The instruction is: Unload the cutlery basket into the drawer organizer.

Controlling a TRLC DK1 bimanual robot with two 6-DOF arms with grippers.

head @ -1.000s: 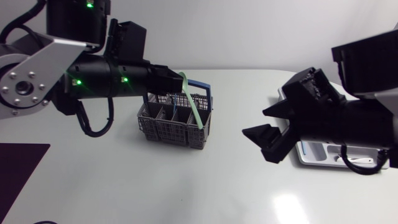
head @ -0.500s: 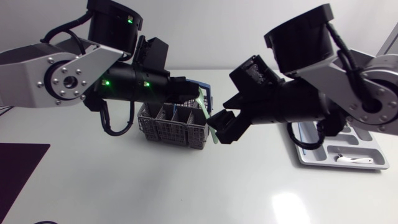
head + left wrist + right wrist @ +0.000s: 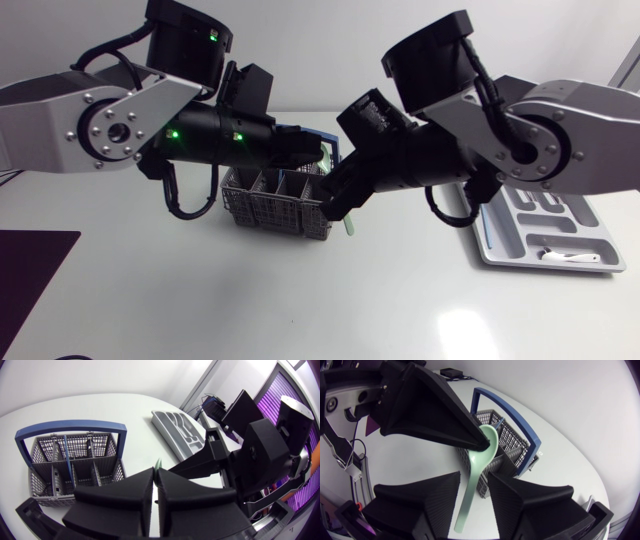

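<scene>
The left tool (image 3: 155, 472) is held over the cutlery basket (image 3: 75, 462), its two wedge fingers pressed together on the bowl end of a pale green spoon (image 3: 481, 452). The spoon hangs from that pinch with its handle slanting down past the outer side of the basket, clear of the compartments, and its free end is well above the white surface (image 3: 300, 300). The right tool (image 3: 474, 476) faces the left one from the other side. Its fingers are spread with the spoon's handle running between them, and a gap shows on each side of the handle, so they are not gripping it. The grey mesh basket stands upright on the surface under the left arm, its blue handle (image 3: 70, 426) raised in an arch above it. One blue utensil (image 3: 65, 449) stands in a compartment on the far side from the left tool. The grey drawer organizer (image 3: 179, 430) lies flat on the surface, well apart from the basket and beyond the right arm. In the head view a small white piece (image 3: 566, 257) rests in one of its long compartments.
</scene>
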